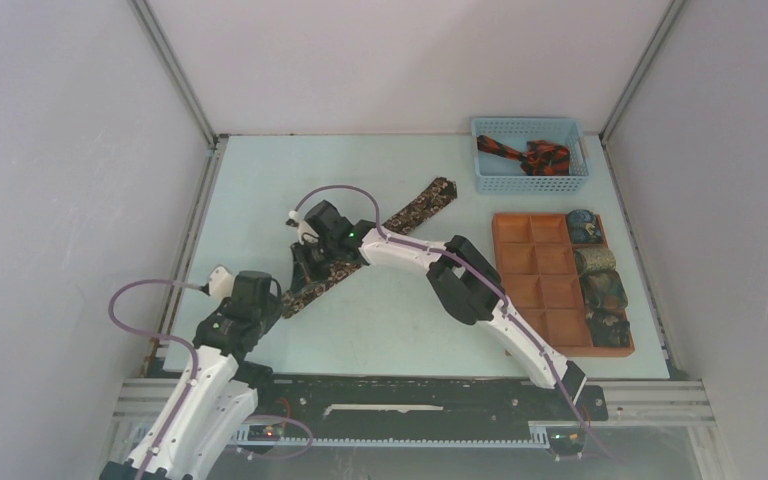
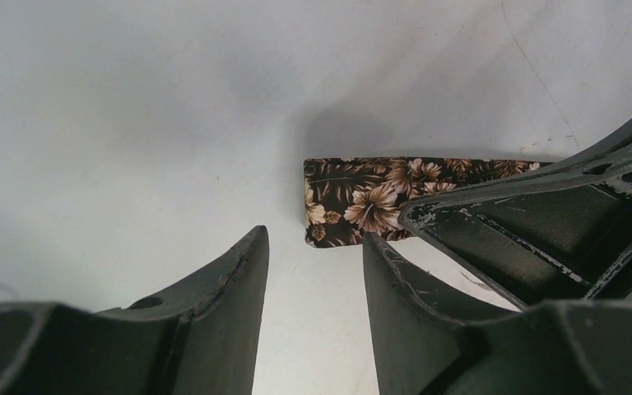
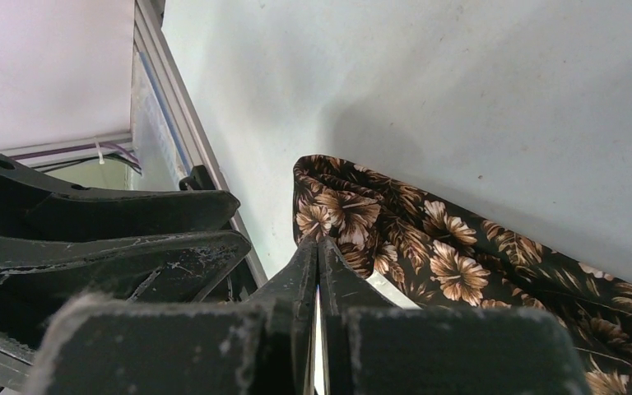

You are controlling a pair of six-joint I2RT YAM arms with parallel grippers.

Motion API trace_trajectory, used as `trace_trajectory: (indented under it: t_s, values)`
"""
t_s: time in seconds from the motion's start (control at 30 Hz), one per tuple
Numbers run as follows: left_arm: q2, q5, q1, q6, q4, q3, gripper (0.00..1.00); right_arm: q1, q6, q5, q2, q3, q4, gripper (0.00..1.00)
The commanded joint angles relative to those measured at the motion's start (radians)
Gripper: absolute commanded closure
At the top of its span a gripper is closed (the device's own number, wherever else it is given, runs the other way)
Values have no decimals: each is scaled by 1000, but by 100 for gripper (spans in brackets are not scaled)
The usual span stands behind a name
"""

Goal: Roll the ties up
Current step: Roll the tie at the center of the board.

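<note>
A dark brown tie with tan floral print (image 1: 422, 204) lies diagonally across the table. Its near end shows in the left wrist view (image 2: 354, 202) and looks doubled over in the right wrist view (image 3: 428, 247). My right gripper (image 1: 310, 266) is over that end, its jaws pressed together with the tips (image 3: 319, 241) on the fabric's edge. My left gripper (image 1: 263, 298) is open and empty, its tips (image 2: 314, 239) just short of the tie's end. A black and red-orange tie (image 1: 526, 155) lies in the blue basket (image 1: 530, 184).
An orange-brown compartment tray (image 1: 545, 290) sits at the right, with several rolled ties (image 1: 600, 262) in its right column. A metal rail (image 3: 183, 132) runs along the table's left edge, close to both grippers.
</note>
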Motion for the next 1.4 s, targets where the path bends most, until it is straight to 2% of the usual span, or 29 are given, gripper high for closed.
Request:
trace_trajectory:
  t_s: [0.0, 0.67, 1.37]
  values:
    - [15, -11, -4, 17, 52, -4, 48, -6, -21, 8, 3, 17, -4, 99]
    - [147, 41, 10, 61, 185, -21, 49, -25, -26, 18, -16, -82, 38, 100]
    - [288, 88, 33, 71, 329, -97, 58, -25, -17, 22, -14, -81, 44, 100]
